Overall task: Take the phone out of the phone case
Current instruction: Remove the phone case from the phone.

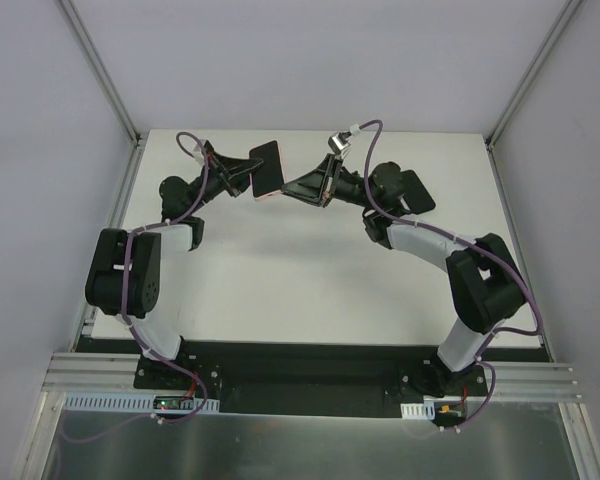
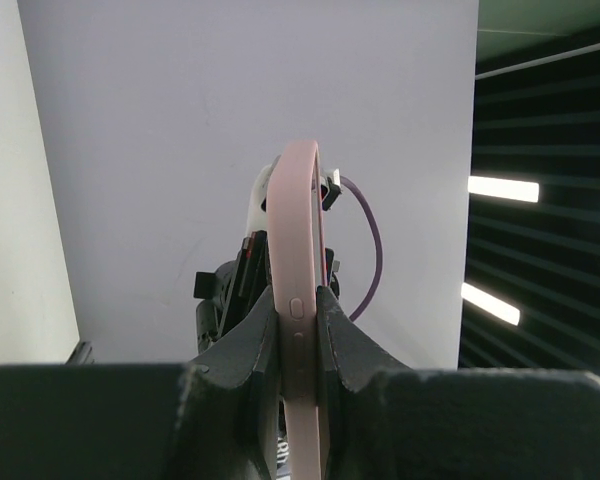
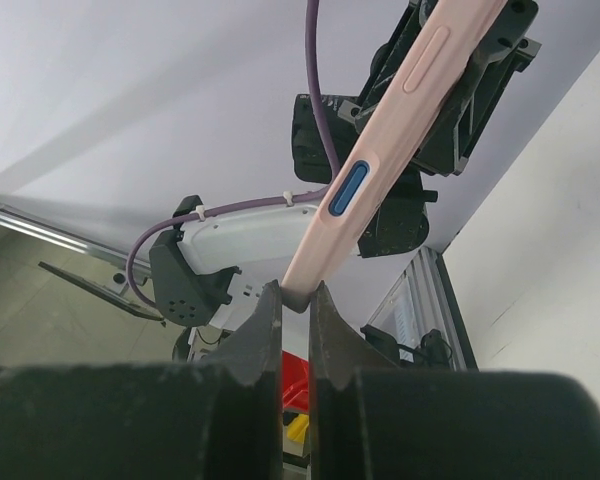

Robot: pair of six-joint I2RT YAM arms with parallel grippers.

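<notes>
The phone (image 1: 266,163) shows its dark face, seated in the salmon-pink phone case (image 1: 265,195), held in the air over the back of the table. My left gripper (image 1: 242,176) is shut on it from the left. In the left wrist view the case's pink side (image 2: 298,230) with its buttons runs upright between the gripper's (image 2: 298,318) jaws. My right gripper (image 1: 289,186) pinches it from the right. The right wrist view has the case's edge (image 3: 380,170), with a blue button, slanting up from that gripper's (image 3: 295,297) shut tips. Neither wrist view shows the phone's face.
The white table (image 1: 310,270) lies below both arms. Grey enclosure walls with metal corner posts (image 1: 100,70) stand at the back and sides. A black base plate and aluminium rail (image 1: 310,385) run along the near edge. Red and yellow items (image 3: 293,375) show beyond the right fingers.
</notes>
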